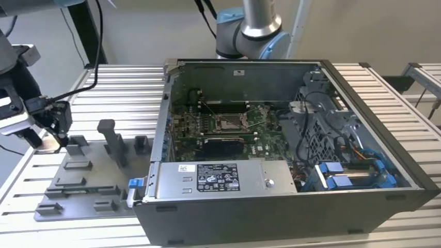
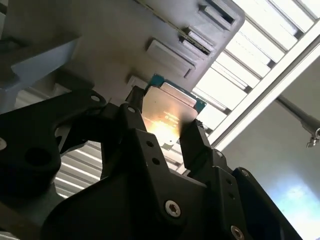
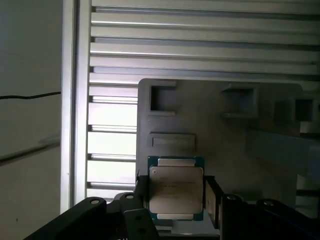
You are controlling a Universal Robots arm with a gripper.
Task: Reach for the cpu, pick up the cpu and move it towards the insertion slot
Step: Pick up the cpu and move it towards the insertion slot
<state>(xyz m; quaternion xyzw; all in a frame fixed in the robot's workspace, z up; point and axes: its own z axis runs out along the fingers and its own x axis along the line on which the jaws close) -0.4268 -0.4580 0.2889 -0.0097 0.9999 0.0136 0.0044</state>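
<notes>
No text can be read with certainty. A black-and-white label (image 1: 217, 177) sits on the power supply (image 1: 172, 185) at the near side of the computer case (image 1: 276, 217), with a small white sticker (image 1: 186, 167) just beside it. In the first wrist view, faint illegible print lines cross the top face of the cpu (image 3: 176, 189).

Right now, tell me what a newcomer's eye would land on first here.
The open grey computer case dominates the middle of the exterior view, with the insertion slot shining on its green board. In both wrist views the pale cpu glows right at the hand, with the grey fixture tray behind it.
</notes>
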